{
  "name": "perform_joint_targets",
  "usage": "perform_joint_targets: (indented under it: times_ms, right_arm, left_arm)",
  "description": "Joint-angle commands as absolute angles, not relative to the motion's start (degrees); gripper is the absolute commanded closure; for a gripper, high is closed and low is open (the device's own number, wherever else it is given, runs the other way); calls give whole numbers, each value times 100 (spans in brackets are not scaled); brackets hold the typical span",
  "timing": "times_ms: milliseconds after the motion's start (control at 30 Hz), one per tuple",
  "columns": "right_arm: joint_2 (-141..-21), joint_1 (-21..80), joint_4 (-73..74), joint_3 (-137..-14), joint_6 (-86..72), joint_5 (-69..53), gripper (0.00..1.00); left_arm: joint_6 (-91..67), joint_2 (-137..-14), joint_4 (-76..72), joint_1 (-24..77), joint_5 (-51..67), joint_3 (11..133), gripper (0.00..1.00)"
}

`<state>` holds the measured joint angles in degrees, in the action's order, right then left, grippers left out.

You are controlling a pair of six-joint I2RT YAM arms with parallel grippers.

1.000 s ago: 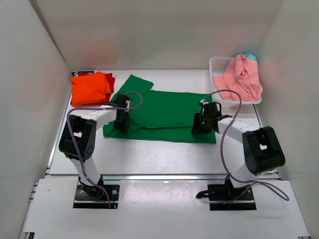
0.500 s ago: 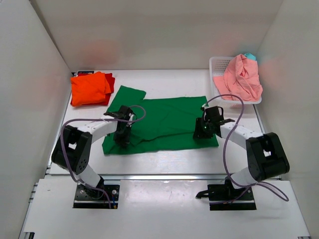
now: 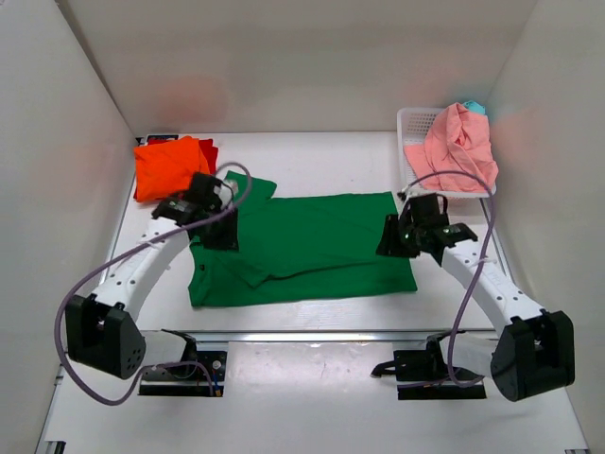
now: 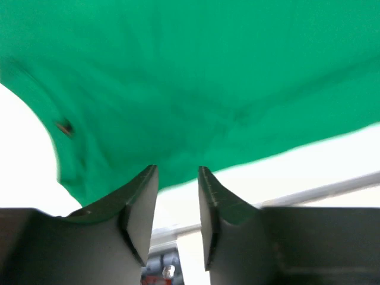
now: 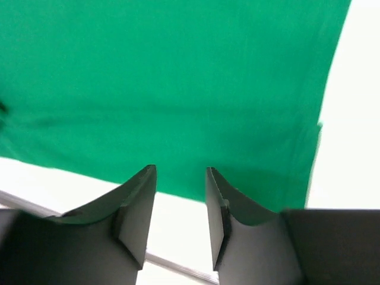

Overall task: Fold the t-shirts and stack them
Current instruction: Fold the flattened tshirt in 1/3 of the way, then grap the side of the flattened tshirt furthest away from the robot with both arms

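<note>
Both left tool [image 4: 178,172] and right tool [image 5: 181,171] hang above green t-shirt [image 3: 302,241].

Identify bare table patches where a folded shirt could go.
Free: the far strip of white table between the folded bright orange t-shirt and the white plastic lattice basket; also the near strip in front of the spread dark green t-shirt. Crowded: that shirt's two ends, under the left gripper and right gripper.

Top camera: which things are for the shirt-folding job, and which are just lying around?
For the job:
- green shirt, spread on the table
- orange shirt
- red shirt, under the orange one
- pink shirt, in the basket
- basket

Just lying about:
- small blue thing behind the pink shirt, too small to tell
</note>
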<state>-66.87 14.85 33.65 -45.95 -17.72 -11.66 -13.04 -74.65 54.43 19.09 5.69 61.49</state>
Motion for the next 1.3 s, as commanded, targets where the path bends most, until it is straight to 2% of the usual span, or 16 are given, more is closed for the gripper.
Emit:
perform_joint_targets:
  times_ms: [0, 67, 167, 267, 533, 733, 933, 1067, 1167, 1267]
  right_arm:
    - [-7011, 1283, 3262, -5176, -1556, -1169, 63]
    - [-7372, 1239, 3051, -5544, -1451, -1038, 60]
    - [-7934, 1274, 2682, -5949, -1441, -678, 59]
    - [-8435, 1231, 2234, -6300, -1564, -441, 58]
    - [-9201, 1099, 1538, -6723, -1521, -448, 57]
    - [-9562, 1081, 1433, -6698, -1363, -492, 57]
    - [-9738, 994, 1415, -6829, -1301, -536, 57]
    - [-9791, 1002, 1406, -6899, -1257, -510, 56]
    - [-9800, 967, 1476, -6978, -1310, -536, 56]
    - [-9835, 914, 1415, -6987, -1301, -483, 56]
  left_arm:
    - [-1064, -7382, 5415, 1425, 712, 6925, 55]
    - [-906, -7759, 5082, 1205, 179, 7363, 49]
    - [-818, -8417, 4187, 1029, -577, 7514, 49]
    - [-931, -9322, 3588, 836, -826, 7873, 44]
    - [-941, -11644, 2821, 703, -1019, 9691, 41]
    - [-896, -13392, 3865, 685, -1090, 11616, 40]
    - [-879, -14044, 4534, 694, -1064, 12277, 40]
    - [-861, -14238, 5043, 650, -958, 12550, 34]
    - [-800, -14457, 5439, 703, -922, 12708, 34]
    - [-712, -14563, 5721, 764, -1072, 13024, 42]
